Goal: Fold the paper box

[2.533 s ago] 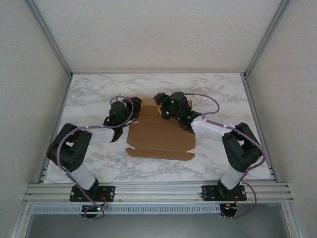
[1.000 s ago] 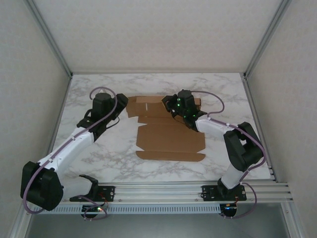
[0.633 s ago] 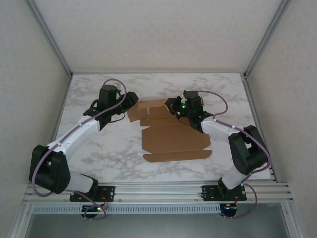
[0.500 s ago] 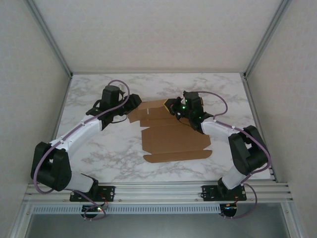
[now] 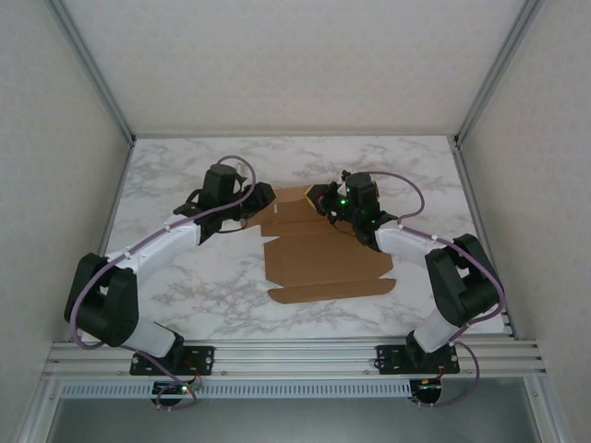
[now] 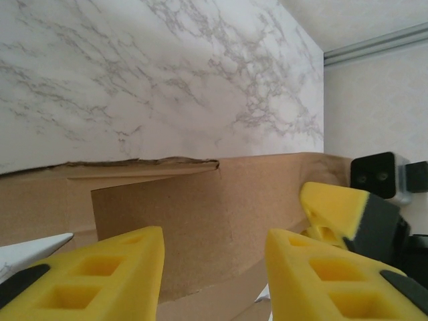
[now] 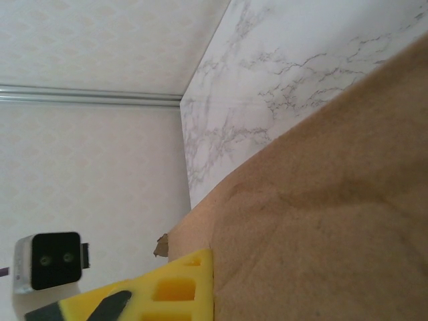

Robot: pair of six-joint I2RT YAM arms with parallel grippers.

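A white tabletop (image 5: 185,286) with grey marble veining lies inside a pale booth. Off-white panels with a faint pattern close it in: a back wall (image 5: 295,65), a left wall (image 5: 46,185) and a right wall (image 5: 545,185). Slim aluminium posts (image 5: 92,69) slope up from the table's two far corners. Ribbed aluminium rails (image 5: 295,355) run along the near edge. In the left wrist view, the marble surface (image 6: 134,80) meets the pale walls directly, and a metal post runs up between them from the table's corner.
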